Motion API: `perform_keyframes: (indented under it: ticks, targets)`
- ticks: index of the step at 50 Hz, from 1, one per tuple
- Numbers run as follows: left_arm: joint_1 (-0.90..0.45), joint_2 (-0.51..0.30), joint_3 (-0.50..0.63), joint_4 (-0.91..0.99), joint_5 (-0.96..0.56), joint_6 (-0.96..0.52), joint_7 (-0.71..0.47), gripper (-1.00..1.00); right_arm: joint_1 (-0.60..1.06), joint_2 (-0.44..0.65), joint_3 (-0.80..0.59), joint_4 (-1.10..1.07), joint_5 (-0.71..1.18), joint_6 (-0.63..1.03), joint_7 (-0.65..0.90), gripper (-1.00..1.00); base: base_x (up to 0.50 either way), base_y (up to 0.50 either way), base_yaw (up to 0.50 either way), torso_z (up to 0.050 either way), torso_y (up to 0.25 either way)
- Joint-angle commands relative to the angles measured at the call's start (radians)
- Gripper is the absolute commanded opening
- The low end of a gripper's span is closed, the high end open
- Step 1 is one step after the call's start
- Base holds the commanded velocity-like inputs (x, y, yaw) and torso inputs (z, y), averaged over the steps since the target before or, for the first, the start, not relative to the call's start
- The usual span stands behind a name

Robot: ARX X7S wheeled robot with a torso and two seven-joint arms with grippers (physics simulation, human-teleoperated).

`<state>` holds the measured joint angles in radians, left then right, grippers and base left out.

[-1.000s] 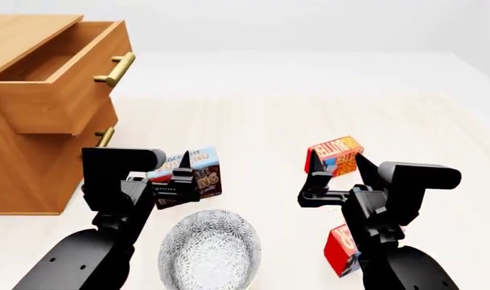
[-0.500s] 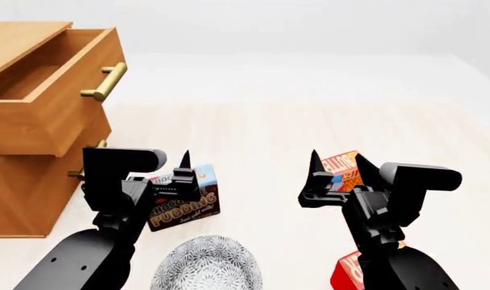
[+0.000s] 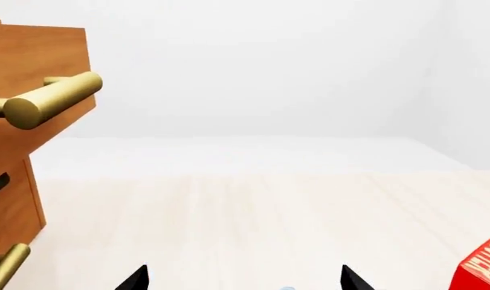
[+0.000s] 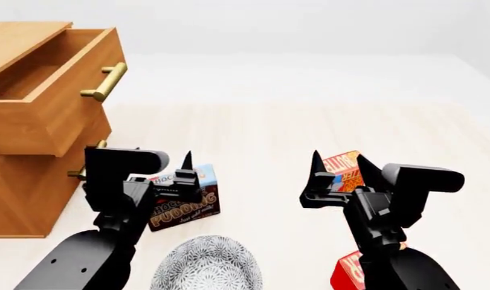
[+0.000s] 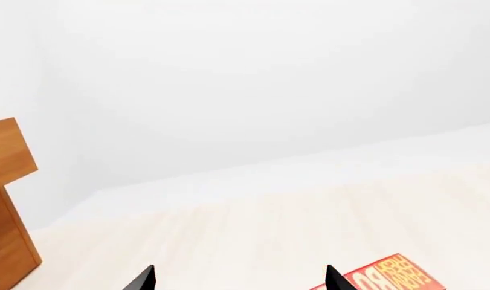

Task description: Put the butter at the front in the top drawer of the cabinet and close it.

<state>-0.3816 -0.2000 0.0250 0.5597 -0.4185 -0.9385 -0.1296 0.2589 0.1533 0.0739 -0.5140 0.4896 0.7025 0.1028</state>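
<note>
Both grippers open, nothing grabbed

Left gripper (image 4: 187, 172) and right gripper (image 4: 339, 167) spread empty; front butter (image 4: 347, 273) by the floor's near edge, drawer (image 4: 47, 115) open on the cabinet (image 4: 19, 187) far left.

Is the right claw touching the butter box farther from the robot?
Apart. In the right wrist view, the open right claw has its left tip over bare floor and its right tip over the edge of the butter box, which lies ungripped.

Cabinet (image 4: 23, 181) far left — top drawer (image 4: 55, 90) pulled out; pudding box (image 4: 184, 202) right of it.
</note>
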Motion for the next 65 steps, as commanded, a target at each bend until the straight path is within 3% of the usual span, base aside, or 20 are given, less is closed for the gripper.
perform_keyframes:
  ticks: [1,13,18,26,30,40,47,65]
  targets:
    - [-0.012,-0.015,0.003,0.08,-0.068,-0.064,0.024,1.0,-0.005,0.007,0.0,-0.008,0.013,-0.004,0.01,1.0,0.0,0.0,0.0,0.0,0.0]
    - [-0.203,0.022,-0.15,0.22,-0.336,-0.399,0.015,1.0,-0.017,0.008,-0.009,0.013,0.018,-0.03,0.006,1.0,0.0,0.0,0.0,0.0,0.0]
    - [-0.284,0.01,-0.162,0.207,-0.348,-0.436,-0.004,1.0,-0.021,0.01,-0.007,0.018,0.022,-0.034,0.007,1.0,0.0,0.0,0.0,0.0,0.0]
    - [-0.408,-0.07,-0.093,0.067,-0.22,-0.355,-0.033,1.0,-0.032,0.009,-0.011,0.053,0.023,-0.064,-0.005,1.0,0.0,0.0,0.0,0.0,0.0]
    - [-0.522,-0.046,-0.177,0.014,-0.271,-0.5,-0.066,1.0,-0.037,0.009,-0.014,0.073,0.019,-0.09,-0.016,1.0,0.0,0.0,0.0,0.0,0.0]
    - [-0.757,-0.169,-0.04,-0.233,-0.162,-0.464,-0.067,1.0,-0.05,0.018,-0.016,0.055,0.036,-0.09,-0.015,1.0,0.0,0.0,0.0,0.0,0.0]
    - [-0.916,-0.205,0.015,-0.363,-0.139,-0.489,-0.052,1.0,-0.057,0.021,-0.021,0.053,0.042,-0.094,-0.014,1.0,0.0,0.0,0.0,0.0,0.0]
    - [-1.012,-0.246,0.065,-0.588,-0.12,-0.548,-0.032,1.0,-0.055,0.016,-0.013,0.085,0.063,-0.134,-0.02,1.0,0.0,0.0,0.0,0.0,0.0]
